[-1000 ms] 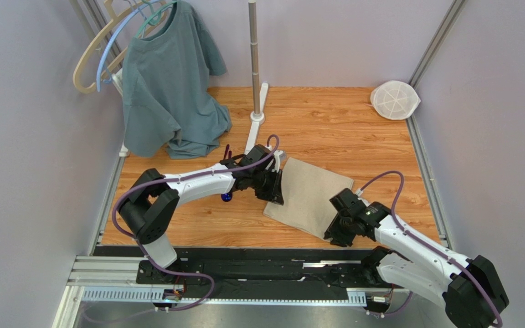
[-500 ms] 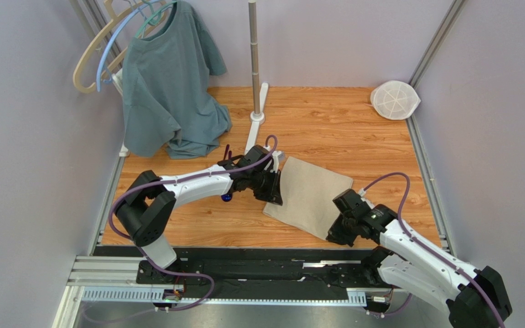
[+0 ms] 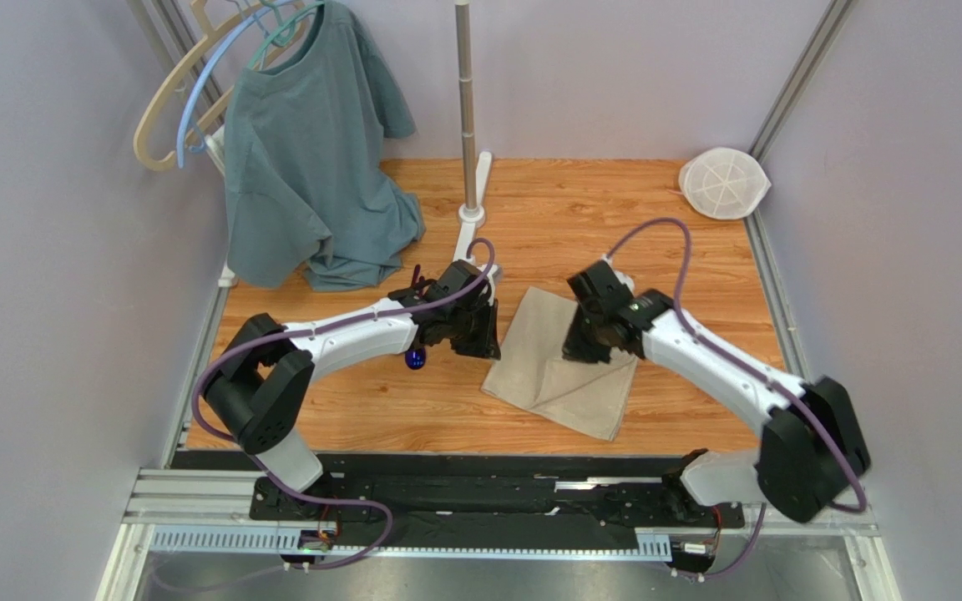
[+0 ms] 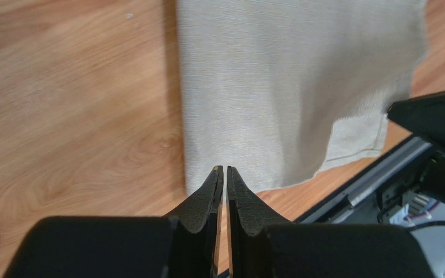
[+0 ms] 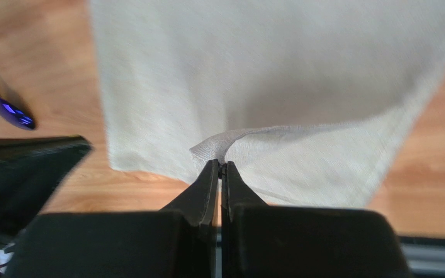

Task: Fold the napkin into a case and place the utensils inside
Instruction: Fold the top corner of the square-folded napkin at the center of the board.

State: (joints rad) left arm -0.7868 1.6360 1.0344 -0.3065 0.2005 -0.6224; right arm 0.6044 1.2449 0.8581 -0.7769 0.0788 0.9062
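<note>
A beige-tan napkin [image 3: 536, 363] is lying on the wooden table [image 3: 674, 251], between the two arms. The right gripper [image 5: 221, 165] is pinching one corner of the cloth with its jaws closed tight. That corner is standing lifted and curling back over the rest of the napkin, making a slanted fold when seen from above.

The left gripper [image 4: 225, 169] is sitting at the napkin's left edge, near a corner. Its jaws are drawn almost together, with only a slit between them; no cloth is caught there.

Left of that gripper, the shiny purple bowl of a spoon [image 3: 415, 361] is peeking out from under the left arm, on bare wood.

A grey-green T-shirt [image 3: 311, 163] is hanging at the far left, and a white mesh disc [image 3: 725, 183] is resting in the far right corner.
</note>
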